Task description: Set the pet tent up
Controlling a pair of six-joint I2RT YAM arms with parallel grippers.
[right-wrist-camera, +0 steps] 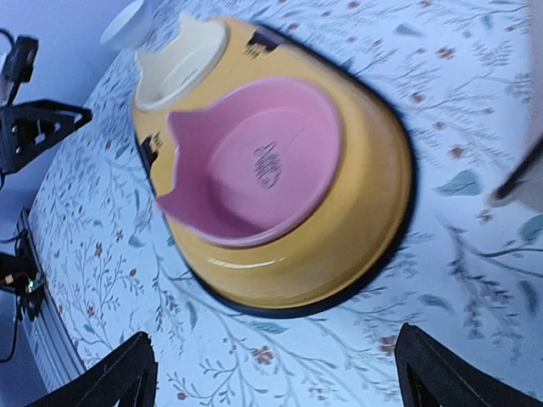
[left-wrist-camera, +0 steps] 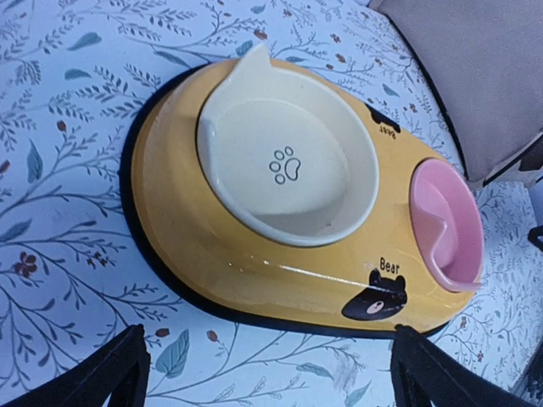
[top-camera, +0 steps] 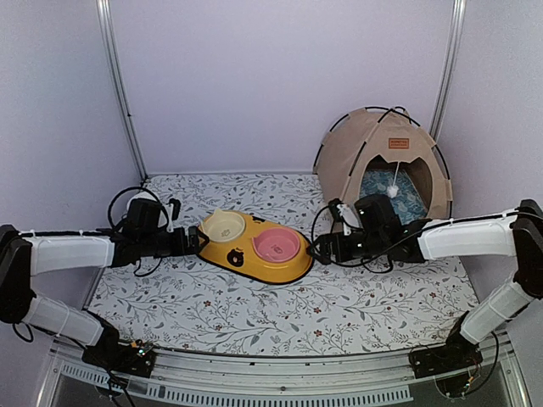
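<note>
The pet tent [top-camera: 382,157] stands as a tan dome with thin black crossing poles at the back right of the table, its opening facing forward. A white pom-pom [top-camera: 394,191] hangs in the doorway. A corner of its tan fabric [left-wrist-camera: 475,76] shows in the left wrist view. My left gripper [top-camera: 197,240] is open just left of the yellow feeder, with nothing between its fingers [left-wrist-camera: 114,377]. My right gripper [top-camera: 316,250] is open just right of the feeder, in front of the tent and apart from it, its fingers [right-wrist-camera: 441,373] empty.
A yellow double-bowl feeder [top-camera: 254,246] with a cream bowl [left-wrist-camera: 288,170] and a pink bowl [right-wrist-camera: 254,161] sits mid-table between the grippers. A blue patterned cushion [top-camera: 407,199] lies inside the tent. A floral cloth [top-camera: 254,314] covers the table; walls enclose it.
</note>
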